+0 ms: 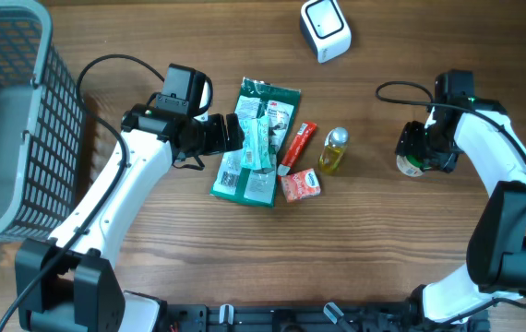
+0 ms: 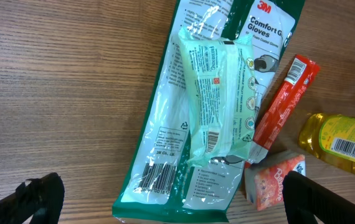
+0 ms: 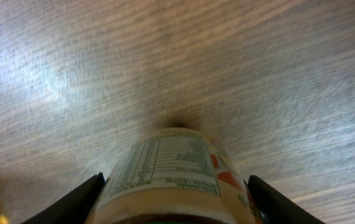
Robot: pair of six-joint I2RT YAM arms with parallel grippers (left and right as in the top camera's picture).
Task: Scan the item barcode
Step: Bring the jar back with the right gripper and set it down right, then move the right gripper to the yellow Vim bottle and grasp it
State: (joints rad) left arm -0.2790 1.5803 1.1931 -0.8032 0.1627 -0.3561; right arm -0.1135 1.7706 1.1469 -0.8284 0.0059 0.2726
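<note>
Table point(image 1: 383, 240): dark brown wood, grain running side to side; no room shows beyond it.
- 3 o'clock: jar point(image 3: 165, 168), label outward, pinched by the right end effector point(image 1: 416, 157), a finger on each side.
- Centre: green gloves pack point(image 1: 281, 101) with a pale wipes pack point(image 2: 218, 93) lying on it. A red tube point(image 1: 297, 148), yellow bottle point(image 1: 333, 152) and pink packet point(image 1: 300, 184) sit just beside it at its 3 to 4 o'clock.
- Left end effector point(image 1: 233, 136): spread wide, empty, over the gloves pack's 9 o'clock edge.
- 12 o'clock: white scanner point(image 1: 325, 29).
- 9 o'clock: grey plastic basket point(image 1: 60, 111).
</note>
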